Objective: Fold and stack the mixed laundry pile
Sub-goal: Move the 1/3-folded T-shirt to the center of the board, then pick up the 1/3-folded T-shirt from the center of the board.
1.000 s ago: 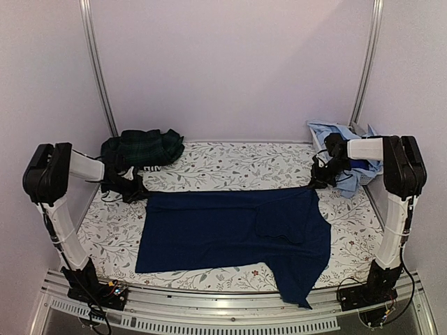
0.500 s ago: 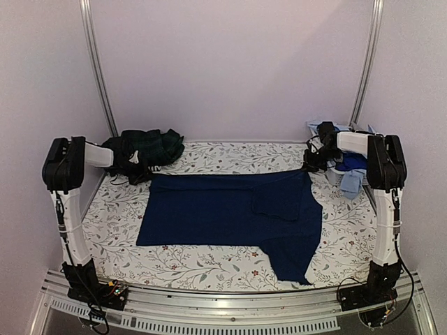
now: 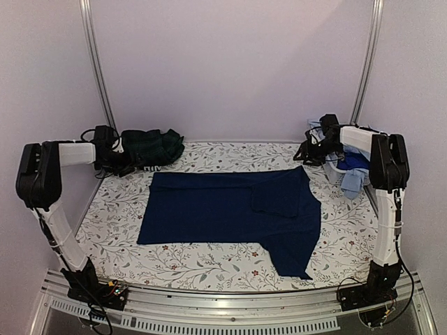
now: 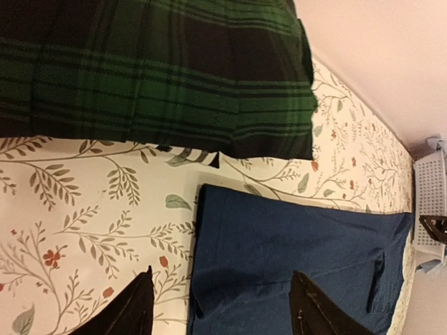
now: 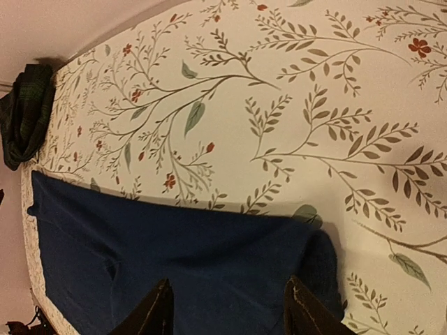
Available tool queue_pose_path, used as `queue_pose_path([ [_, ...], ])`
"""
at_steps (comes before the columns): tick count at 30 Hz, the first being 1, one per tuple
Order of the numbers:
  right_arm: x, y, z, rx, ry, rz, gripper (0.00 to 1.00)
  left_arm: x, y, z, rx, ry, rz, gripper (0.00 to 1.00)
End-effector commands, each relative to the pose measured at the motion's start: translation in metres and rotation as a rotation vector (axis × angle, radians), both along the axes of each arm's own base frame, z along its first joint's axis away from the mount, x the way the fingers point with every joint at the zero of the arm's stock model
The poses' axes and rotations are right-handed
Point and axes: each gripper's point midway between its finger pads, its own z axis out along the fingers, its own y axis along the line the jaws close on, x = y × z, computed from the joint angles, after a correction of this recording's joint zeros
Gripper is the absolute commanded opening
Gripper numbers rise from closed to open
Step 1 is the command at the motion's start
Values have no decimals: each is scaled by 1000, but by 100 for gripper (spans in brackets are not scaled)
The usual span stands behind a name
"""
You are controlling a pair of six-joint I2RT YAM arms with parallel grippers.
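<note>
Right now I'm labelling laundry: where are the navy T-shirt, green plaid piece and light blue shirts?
navy T-shirt [image 3: 223, 209], top external view, middle of its body
green plaid piece [image 4: 160, 77], left wrist view, middle of cloth
light blue shirts [image 3: 351, 183], top external view, hanging fold

The top external camera looks down from above and behind the arm bases, far enough back to take in the whole floral sheet [image 3: 216, 159]. The left wrist camera sits close over the sheet's far left corner and the right wrist camera close over its far right, each facing across toward the other side. All three views share the far edge of the navy T-shirt [image 3: 230, 209] and the dark green plaid garment [image 4: 154, 77].
</note>
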Motion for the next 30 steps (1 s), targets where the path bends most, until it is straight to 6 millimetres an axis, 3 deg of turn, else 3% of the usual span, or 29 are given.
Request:
queue_pose_path([
  [1, -23, 21, 110, 127, -211, 106, 53, -34, 4, 26, 22, -16, 28, 68],
  [6, -81, 41, 112, 158, -146, 165, 53, -87, -12, 30, -7, 15, 31, 69],
  [9, -121, 46, 107, 160, -98, 184, 53, -119, -33, 30, -39, 33, 3, 69],
  [12, -163, 54, 90, 153, -6, 200, 52, -149, -47, 18, -58, 86, -24, 69],
  [17, -253, 66, 61, 93, 154, 194, 50, -190, -70, 13, -129, 143, -67, 68],
  [20, -303, 57, 49, 87, 245, 112, 48, -207, -72, 15, -117, 150, -59, 67],
  [25, -369, 38, 20, 81, 390, 11, 41, -242, -75, 0, -173, 235, -13, 67],
  [30, -401, 34, -8, 21, 483, -4, 40, -266, -68, -10, -194, 287, 58, 66],
])
